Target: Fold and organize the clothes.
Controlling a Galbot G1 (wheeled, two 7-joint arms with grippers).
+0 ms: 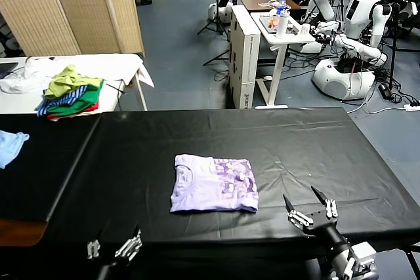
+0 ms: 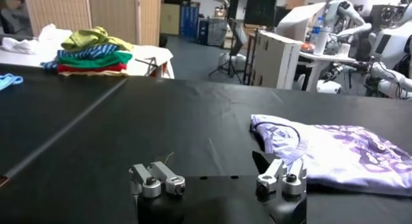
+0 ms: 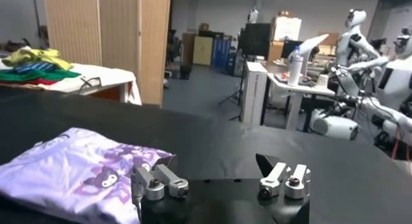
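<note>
The clothes, a pale lilac T-shirt (image 1: 214,183) with a purple-and-white print on its right half, lie folded into a flat rectangle at the middle of the black table (image 1: 164,139). My left gripper (image 1: 113,245) hovers open at the table's near edge, left of and nearer than the shirt, holding nothing. My right gripper (image 1: 300,195) stands open to the shirt's right, a short gap from its near right corner, also holding nothing. In the left wrist view the shirt (image 2: 335,151) lies just past the open gripper (image 2: 206,168). The right wrist view shows the shirt (image 3: 71,174) beside the open gripper (image 3: 209,166).
A pile of green, blue-striped and red garments (image 1: 69,93) sits on a white table beyond the far left corner. A small light blue cloth (image 1: 10,145) lies at the left edge. Behind stand a folding screen (image 1: 72,4), a white stand with a bottle (image 1: 282,18), and other robots (image 1: 357,24).
</note>
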